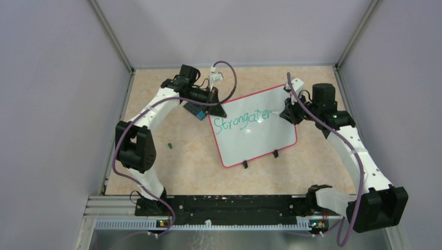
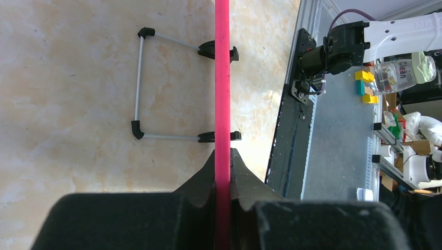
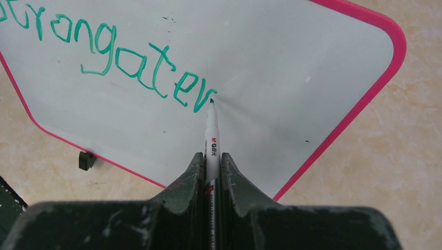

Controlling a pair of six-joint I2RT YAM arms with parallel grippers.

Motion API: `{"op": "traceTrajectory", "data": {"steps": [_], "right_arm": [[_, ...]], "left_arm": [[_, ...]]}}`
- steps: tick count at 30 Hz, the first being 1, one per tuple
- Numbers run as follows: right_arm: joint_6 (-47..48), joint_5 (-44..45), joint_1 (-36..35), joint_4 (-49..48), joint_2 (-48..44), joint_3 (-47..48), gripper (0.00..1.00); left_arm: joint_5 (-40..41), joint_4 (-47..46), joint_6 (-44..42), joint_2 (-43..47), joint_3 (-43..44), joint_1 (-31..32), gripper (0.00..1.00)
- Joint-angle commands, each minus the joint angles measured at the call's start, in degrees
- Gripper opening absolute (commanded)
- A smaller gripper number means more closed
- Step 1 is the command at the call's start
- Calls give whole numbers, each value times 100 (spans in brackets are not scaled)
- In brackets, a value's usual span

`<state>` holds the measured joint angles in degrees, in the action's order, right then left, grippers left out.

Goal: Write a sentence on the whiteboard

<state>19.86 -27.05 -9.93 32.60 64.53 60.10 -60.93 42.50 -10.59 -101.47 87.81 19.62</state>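
The whiteboard with a red-pink rim lies tilted on the table and carries green writing that reads "Strongater". My left gripper is shut on the board's far left corner; in the left wrist view its jaws clamp the pink rim edge-on at the gripper. My right gripper is shut on a white marker. The marker's green tip touches the board just after the last letter.
A small dark plate with blue blocks lies left of the board under the left arm. A small green cap lies on the table to the left. The board's black feet and wire stand show.
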Motion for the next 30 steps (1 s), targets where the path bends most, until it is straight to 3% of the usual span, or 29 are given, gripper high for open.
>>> {"op": "traceTrajectory", "data": {"steps": [1,30], "right_arm": [[98,92,70,-159,-45,-5,0],[130,296,281,-319,242,192,0]], "left_arm": [[182,96,-312,-15,-45,69,0],[201,102,-325,-30,-55,69,0]]}}
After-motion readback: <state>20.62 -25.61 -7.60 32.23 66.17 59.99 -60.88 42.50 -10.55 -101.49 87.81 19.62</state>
